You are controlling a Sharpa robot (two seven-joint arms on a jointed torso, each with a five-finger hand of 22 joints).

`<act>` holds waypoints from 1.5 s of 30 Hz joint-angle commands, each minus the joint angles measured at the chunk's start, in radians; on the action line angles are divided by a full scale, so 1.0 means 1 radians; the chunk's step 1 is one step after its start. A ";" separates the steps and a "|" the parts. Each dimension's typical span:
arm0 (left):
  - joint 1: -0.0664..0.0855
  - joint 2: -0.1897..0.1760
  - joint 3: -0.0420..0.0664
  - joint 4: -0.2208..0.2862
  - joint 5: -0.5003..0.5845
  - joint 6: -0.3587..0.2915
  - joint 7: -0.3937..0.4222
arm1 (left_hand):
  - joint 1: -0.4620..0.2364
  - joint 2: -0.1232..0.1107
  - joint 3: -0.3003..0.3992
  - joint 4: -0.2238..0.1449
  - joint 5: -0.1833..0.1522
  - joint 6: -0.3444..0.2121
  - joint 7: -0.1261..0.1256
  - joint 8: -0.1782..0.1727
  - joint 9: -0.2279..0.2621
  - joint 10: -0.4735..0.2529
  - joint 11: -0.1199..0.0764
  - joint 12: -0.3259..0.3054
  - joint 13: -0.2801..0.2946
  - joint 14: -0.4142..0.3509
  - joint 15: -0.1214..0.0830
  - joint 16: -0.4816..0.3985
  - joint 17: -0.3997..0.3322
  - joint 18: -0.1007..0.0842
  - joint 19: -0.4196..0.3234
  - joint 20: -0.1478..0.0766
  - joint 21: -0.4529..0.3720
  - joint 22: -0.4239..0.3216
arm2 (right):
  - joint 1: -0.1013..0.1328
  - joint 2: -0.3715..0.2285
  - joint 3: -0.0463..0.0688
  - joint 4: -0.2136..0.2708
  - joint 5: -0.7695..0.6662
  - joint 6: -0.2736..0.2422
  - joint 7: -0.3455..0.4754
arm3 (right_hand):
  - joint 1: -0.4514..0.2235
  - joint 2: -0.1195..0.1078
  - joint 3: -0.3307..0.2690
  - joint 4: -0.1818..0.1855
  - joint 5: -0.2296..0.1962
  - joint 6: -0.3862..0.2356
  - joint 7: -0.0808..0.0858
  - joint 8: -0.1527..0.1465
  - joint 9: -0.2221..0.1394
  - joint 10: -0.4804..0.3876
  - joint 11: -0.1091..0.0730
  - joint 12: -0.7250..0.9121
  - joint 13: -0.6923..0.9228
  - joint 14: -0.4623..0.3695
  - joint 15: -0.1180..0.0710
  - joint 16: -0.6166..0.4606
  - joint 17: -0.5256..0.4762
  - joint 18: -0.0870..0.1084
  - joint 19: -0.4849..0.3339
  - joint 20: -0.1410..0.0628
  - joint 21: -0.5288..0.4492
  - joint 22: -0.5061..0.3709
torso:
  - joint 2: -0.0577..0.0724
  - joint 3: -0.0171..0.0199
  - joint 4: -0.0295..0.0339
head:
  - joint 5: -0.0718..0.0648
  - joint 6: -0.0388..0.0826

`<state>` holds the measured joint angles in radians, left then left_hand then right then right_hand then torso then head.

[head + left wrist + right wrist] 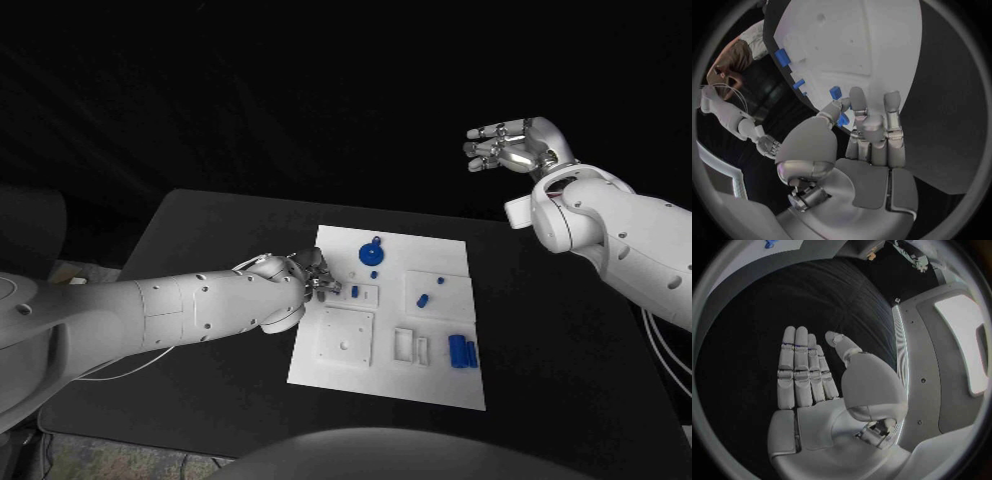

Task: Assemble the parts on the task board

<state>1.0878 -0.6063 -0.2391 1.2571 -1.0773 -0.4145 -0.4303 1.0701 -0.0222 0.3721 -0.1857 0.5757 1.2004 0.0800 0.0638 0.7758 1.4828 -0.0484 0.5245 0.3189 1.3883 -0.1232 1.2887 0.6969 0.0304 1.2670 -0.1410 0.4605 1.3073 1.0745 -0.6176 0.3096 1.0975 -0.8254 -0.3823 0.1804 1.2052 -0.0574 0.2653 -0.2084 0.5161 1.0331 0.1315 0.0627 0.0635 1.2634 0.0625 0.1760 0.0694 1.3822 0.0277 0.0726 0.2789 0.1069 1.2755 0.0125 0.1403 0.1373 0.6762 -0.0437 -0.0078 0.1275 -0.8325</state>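
The white task board [389,320] lies in the middle of the black table. On it are a round blue knob [372,253], several small blue parts such as one on a small square plate [355,292] and another [423,299], and a pair of blue cylinders [462,350]. My left hand [315,277] is at the board's left edge, fingers bent and spread, thumb closed in to a fingertip. In the left wrist view a small blue part [843,119] shows pinched between thumb and fingers [873,125]. My right hand [512,145] is raised far behind the board, loosely curled and holding nothing [811,375].
White recessed blocks sit on the board: a square plate [346,335] and slotted pieces [413,346]. Bare black table [202,230] surrounds the board on all sides. My right forearm [606,240] hangs over the table's far right corner.
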 commanded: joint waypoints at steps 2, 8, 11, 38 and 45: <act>-0.002 0.003 -0.001 0.000 -0.014 0.031 -0.012 | 0.009 0.002 0.001 0.005 0.005 0.146 -0.108 0.003 0.000 0.033 -0.026 0.006 0.000 -0.002 -0.007 -0.001 0.001 -0.001 0.005 0.000 0.007 0.019 | 0.000 0.003 0.001 0.000 -0.009 0.022 0.003 | -0.010 -0.001 0.007 0.001 0.005 0.003 0.004 -0.001 0.001 -0.008 0.001 -0.004 -0.001 -0.008 0.002 -0.004 -0.001 -0.017 -0.005 -0.001 0.003 -0.001 | 0.001 0.0002 0.0004 | 0.000 -0.003; -0.002 0.004 -0.001 0.000 -0.018 0.035 -0.016 | 0.009 0.002 0.001 0.005 0.005 0.146 -0.108 0.003 0.000 0.033 -0.026 0.006 0.000 -0.002 -0.007 -0.001 0.001 -0.001 0.005 0.000 0.007 0.019 | 0.000 0.004 0.001 0.000 -0.009 0.023 0.004 | -0.011 -0.001 0.008 0.000 0.008 0.003 0.005 0.000 0.001 -0.008 0.001 -0.003 -0.001 -0.009 0.002 -0.005 -0.001 -0.017 -0.005 -0.001 0.005 -0.005 | 0.000 0.0003 0.0009 | 0.000 -0.004; -0.002 0.005 -0.001 0.000 -0.022 0.036 -0.020 | 0.010 0.002 0.002 0.005 0.003 0.146 -0.108 0.003 0.001 0.033 -0.026 0.005 -0.001 -0.002 -0.007 -0.002 0.002 -0.001 0.005 0.001 0.007 0.019 | 0.000 0.004 0.001 0.000 -0.009 0.023 0.004 | -0.011 -0.001 0.008 0.000 0.008 0.003 0.005 0.000 0.001 -0.008 0.001 -0.003 -0.001 -0.009 0.002 -0.005 -0.001 -0.017 -0.005 -0.001 0.005 -0.005 | 0.000 0.0000 0.0011 | 0.000 -0.004; -0.002 0.009 -0.001 0.004 -0.027 0.064 -0.043 | 0.009 0.003 0.001 0.007 0.002 0.147 -0.109 0.003 0.006 0.033 -0.027 0.013 0.001 0.005 -0.009 -0.003 -0.004 -0.003 0.008 -0.002 0.013 0.019 | 0.000 0.007 0.001 -0.001 -0.015 0.030 0.004 | -0.014 -0.001 0.005 0.000 0.017 0.002 0.005 0.000 0.001 -0.011 0.002 -0.003 -0.001 -0.011 0.003 -0.004 -0.003 -0.017 -0.007 0.001 0.010 -0.020 | 0.001 -0.0013 0.0030 | -0.001 -0.009; -0.002 0.010 -0.001 0.002 -0.028 0.067 -0.044 | 0.008 0.002 0.000 0.007 0.000 0.151 -0.110 0.004 0.011 0.033 -0.028 0.018 0.002 0.008 -0.009 0.002 0.002 -0.004 0.009 -0.003 0.015 0.019 | 0.000 0.009 0.001 -0.003 -0.016 0.031 0.004 | -0.014 0.000 0.005 0.000 0.017 0.002 0.005 -0.001 0.001 -0.011 0.002 -0.003 -0.001 -0.011 0.003 -0.004 -0.003 -0.017 -0.008 0.001 0.010 -0.022 | 0.001 -0.0012 0.0032 | -0.001 -0.011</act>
<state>1.0915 -0.5984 -0.2354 1.2597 -1.1054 -0.3853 -0.4551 1.0715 -0.0206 0.3673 -0.1766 0.5756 1.2017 0.0794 0.0609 0.7858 1.4868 -0.0518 0.5393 0.3193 1.3889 -0.1269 1.2888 0.6977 0.0304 1.2707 -0.1447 0.4721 1.3076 1.0744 -0.6103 0.3096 1.0940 -0.8315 -0.3674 0.1792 1.2002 -0.0606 0.2653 -0.2084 0.5268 1.0332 0.1313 0.0627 0.0634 1.2598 0.0661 0.1761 0.0696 1.3790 0.0305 0.0726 0.2769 0.1060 1.2755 0.0125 0.1451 0.1163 0.6773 -0.0451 -0.0047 0.1261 -0.8432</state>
